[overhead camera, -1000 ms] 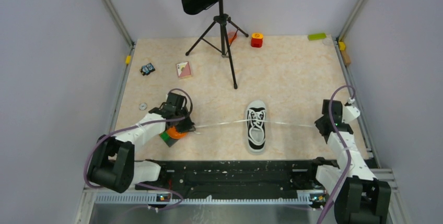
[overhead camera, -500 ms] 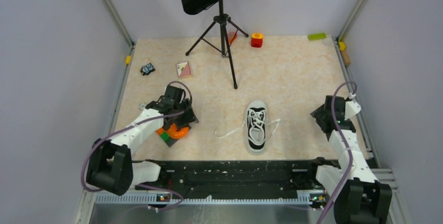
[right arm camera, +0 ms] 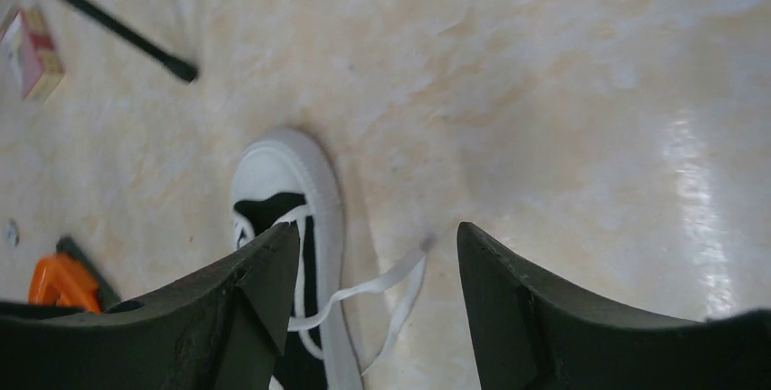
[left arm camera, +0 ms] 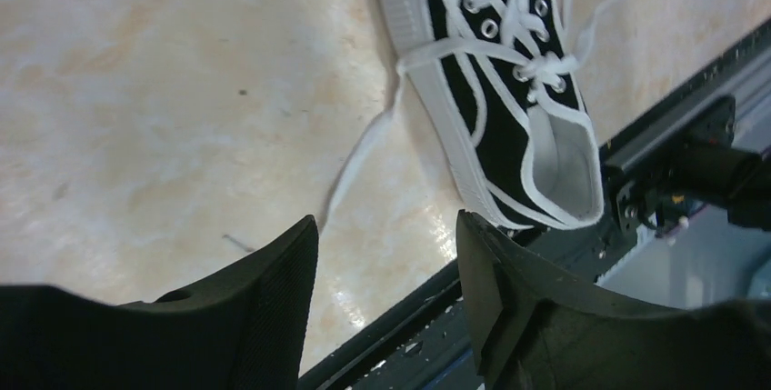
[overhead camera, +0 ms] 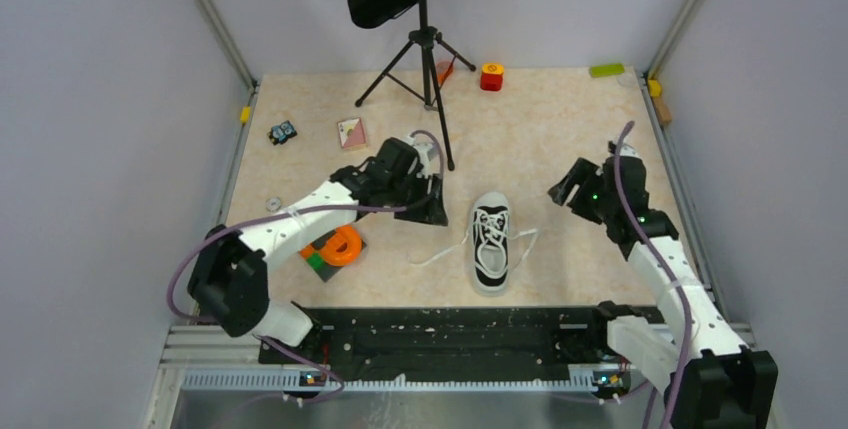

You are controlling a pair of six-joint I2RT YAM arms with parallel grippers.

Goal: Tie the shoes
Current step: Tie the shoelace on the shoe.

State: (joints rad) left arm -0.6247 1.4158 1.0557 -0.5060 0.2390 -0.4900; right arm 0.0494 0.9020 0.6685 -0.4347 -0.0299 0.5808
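Now, L claw (overhead camera: 430,207) jaws spread wide, nothing held, just left of sneaker (overhead camera: 490,261), R claw (overhead camera: 566,189) likewise wide & empty, near its right side, sneaker mid-bench (overhead camera: 560,119), toe away from arm bases, white laces (overhead camera: 492,232) lying slack either side.

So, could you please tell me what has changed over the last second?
The left tool and right tool let go of the long white laces, which were stretched taut sideways and now lie slack beside the small black canvas sneaker. Both tools, now open, swung inward toward it. The sneaker itself stayed put.
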